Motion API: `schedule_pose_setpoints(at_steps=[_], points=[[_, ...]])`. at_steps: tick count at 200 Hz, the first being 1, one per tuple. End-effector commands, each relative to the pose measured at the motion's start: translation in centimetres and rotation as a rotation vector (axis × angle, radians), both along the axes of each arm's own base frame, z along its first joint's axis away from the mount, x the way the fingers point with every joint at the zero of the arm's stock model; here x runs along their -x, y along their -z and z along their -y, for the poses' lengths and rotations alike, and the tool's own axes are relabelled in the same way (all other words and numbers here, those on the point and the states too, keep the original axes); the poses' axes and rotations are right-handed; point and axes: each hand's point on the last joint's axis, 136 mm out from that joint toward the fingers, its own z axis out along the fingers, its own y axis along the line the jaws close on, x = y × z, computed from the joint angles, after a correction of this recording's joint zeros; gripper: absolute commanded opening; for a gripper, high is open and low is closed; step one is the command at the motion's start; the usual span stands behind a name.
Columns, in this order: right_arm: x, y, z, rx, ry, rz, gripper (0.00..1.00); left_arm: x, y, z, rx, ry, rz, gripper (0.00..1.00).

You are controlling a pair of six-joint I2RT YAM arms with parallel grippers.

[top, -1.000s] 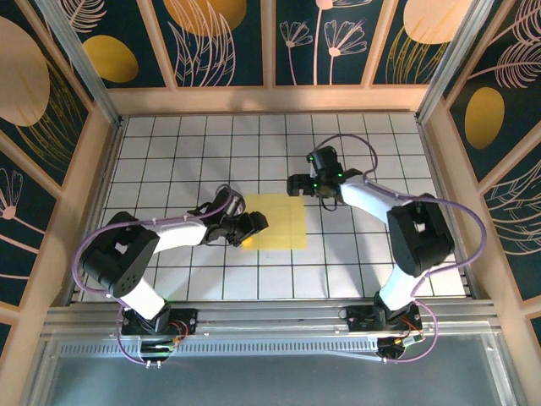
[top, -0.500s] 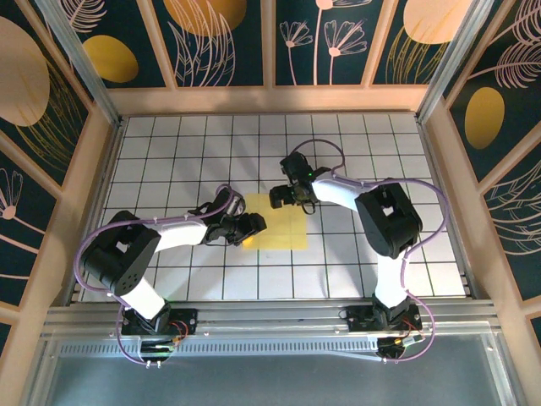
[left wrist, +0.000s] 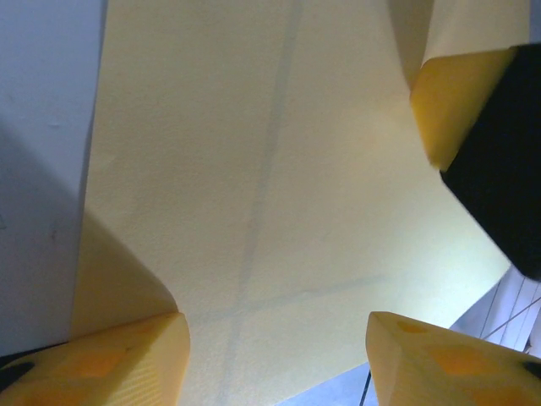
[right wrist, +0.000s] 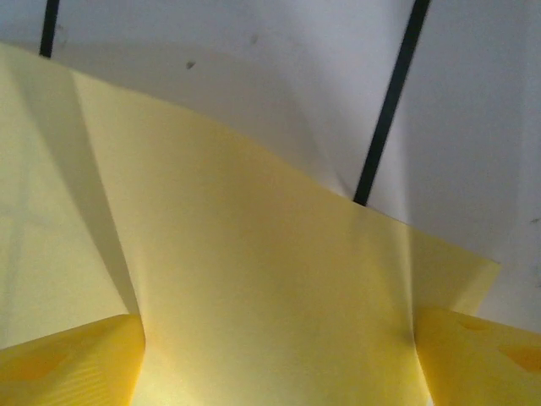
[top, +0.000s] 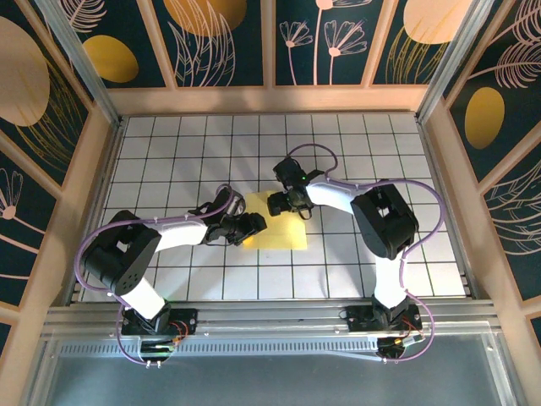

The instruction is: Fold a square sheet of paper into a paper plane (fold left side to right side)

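The square sheet of paper (top: pixel 285 230) is plain yellow and lies flat on the white grid table (top: pixel 169 161). My left gripper (top: pixel 254 225) rests on the sheet's left edge. In the left wrist view it (left wrist: pixel 279 338) is open, the paper (left wrist: pixel 254 169) spanning the space under both yellow fingers (left wrist: pixel 127 364). My right gripper (top: pixel 281 203) sits over the middle of the sheet's far edge. In the right wrist view it (right wrist: pixel 279 338) is open and wide, and the paper (right wrist: pixel 254 279) bows up slightly between its fingers (right wrist: pixel 482 355). A right finger (left wrist: pixel 456 101) shows at the top right of the left wrist view.
Wooden rails and dark painted wall panels (top: pixel 270 42) enclose the table on three sides. A metal rail (top: pixel 270 326) with both arm bases runs along the near edge. Purple cables (top: pixel 313 152) loop over each arm.
My right gripper shifted left from near the sheet's far right corner to the middle of its far edge, its jaws narrowing a little. My left gripper stayed on the left edge.
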Motion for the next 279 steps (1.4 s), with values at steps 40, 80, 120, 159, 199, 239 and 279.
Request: schedule_pose_setpoints(at_steps=[40, 80, 120, 159, 199, 239, 279], points=[[2.7, 0.0, -1.1, 0.042, -0.049, -0.090, 0.68, 0.4, 1.8, -0.7, -0.039, -0.034, -0.057, 0.59], [3.3, 0.4, -1.5, 0.040, -0.060, -0.116, 0.51, 0.2, 1.7, -0.7, -0.032, -0.042, -0.051, 0.59], [3.0, -0.7, -1.7, -0.026, -0.062, -0.117, 0.34, -1.1, 0.1, -1.3, -0.007, -0.067, 0.000, 0.65], [2.5, -3.6, -2.1, -0.236, -0.070, -0.127, 0.26, -3.7, -3.3, -4.3, 0.045, -0.111, 0.118, 0.74], [2.0, -8.6, -1.7, -0.458, -0.119, -0.091, 0.26, -5.9, -7.9, -7.7, 0.212, -0.121, 0.328, 0.80], [1.1, -15.3, 0.6, -0.643, -0.180, 0.019, 0.25, -5.9, -13.8, -7.1, 0.375, 0.004, 0.592, 0.86], [3.8, -22.1, 0.6, -0.793, -0.341, 0.094, 0.25, -4.7, -19.8, -5.4, 0.503, 0.181, 0.815, 0.92]])
